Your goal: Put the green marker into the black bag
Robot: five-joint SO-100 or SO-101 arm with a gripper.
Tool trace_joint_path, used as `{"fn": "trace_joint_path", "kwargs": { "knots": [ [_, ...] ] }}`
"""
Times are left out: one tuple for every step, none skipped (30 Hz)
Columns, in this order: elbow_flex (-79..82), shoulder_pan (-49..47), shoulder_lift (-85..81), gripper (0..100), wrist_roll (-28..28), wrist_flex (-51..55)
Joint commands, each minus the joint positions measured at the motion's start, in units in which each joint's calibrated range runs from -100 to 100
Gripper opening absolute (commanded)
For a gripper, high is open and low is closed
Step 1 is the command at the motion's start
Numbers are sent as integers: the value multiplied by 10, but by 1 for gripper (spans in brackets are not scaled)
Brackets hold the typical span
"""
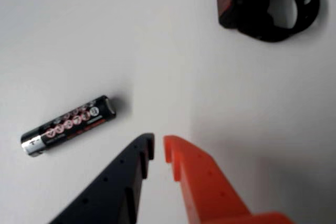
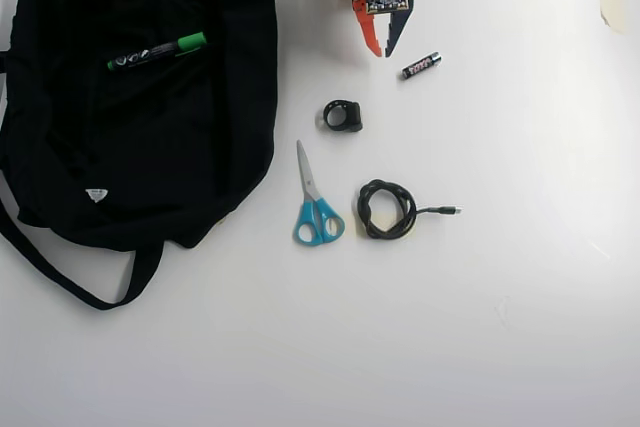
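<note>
Two fingers fill the bottom of my wrist view, one dark blue and one orange. That is my hand. Its fingers sit close together with only a thin gap, and I see nothing between them.

Left of the hand in the wrist view lies a small black battery, flat on the white worktop. It does not touch the fingers. Far up on the right sits a black ring-shaped thing.

From the overhead view I see my hand near the top, pointing down. The battery is just right of it, and the ring-shaped thing is below it.

I see the green marker lying on top of the black bag, over on the left side, well apart from my hand. Its green cap points right.

Blue scissors lie in the middle, with a coiled black cable just right of them.
</note>
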Motion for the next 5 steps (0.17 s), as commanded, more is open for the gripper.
{"fn": "trace_joint_path", "kwargs": {
  "knots": [
    [1, 1, -7, 2, -1, 11],
    [1, 1, -7, 2, -1, 11],
    [1, 1, -7, 2, -1, 11],
    [1, 1, -7, 2, -1, 11],
    [1, 1, -7, 2, -1, 11]
  ]
}}
